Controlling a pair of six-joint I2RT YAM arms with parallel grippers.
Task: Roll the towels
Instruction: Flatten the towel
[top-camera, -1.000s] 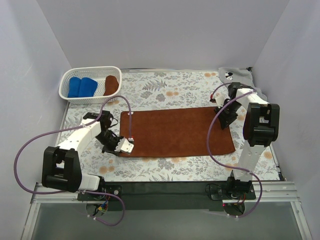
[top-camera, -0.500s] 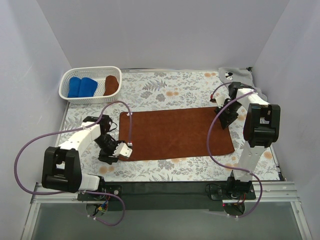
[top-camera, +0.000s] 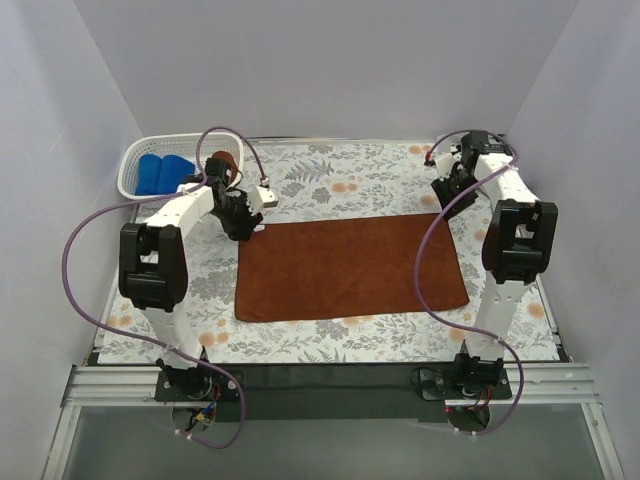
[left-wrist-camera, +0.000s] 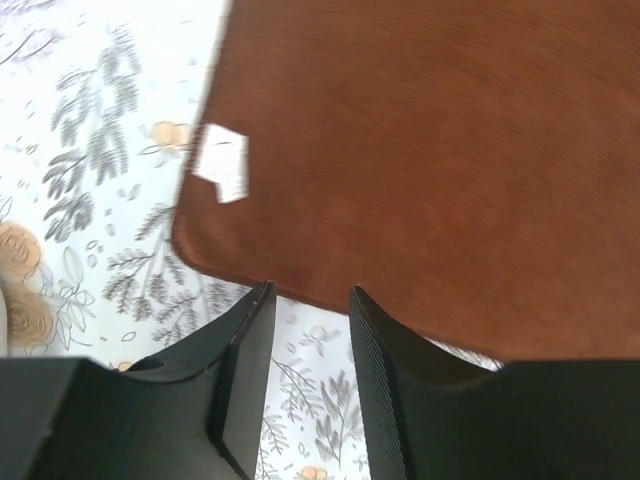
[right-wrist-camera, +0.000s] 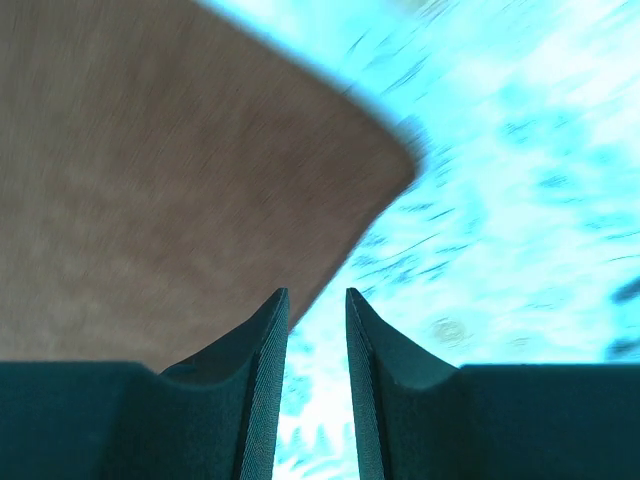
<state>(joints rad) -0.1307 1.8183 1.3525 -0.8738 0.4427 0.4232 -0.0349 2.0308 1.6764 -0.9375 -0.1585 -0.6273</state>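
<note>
A rust-brown towel (top-camera: 350, 265) lies flat on the floral table, long side across. My left gripper (top-camera: 241, 226) is at its far left corner. In the left wrist view the left gripper (left-wrist-camera: 305, 300) is open and empty just off the towel (left-wrist-camera: 450, 150) edge, near a white tag (left-wrist-camera: 222, 166). My right gripper (top-camera: 446, 193) is at the far right corner. In the blurred right wrist view the right gripper (right-wrist-camera: 316, 300) is open over the edge of the towel (right-wrist-camera: 150, 160). The light grey towel is hidden behind the right arm.
A white perforated basket (top-camera: 128, 172) at the far left holds two rolled blue towels (top-camera: 160, 172) and a rolled brown one (top-camera: 221, 162), partly behind the left arm. Walls close the table on three sides. Purple cables loop over both arms.
My left gripper has swung from the towel's near left corner to its far left corner. My right gripper has moved from the right edge up to the far right corner.
</note>
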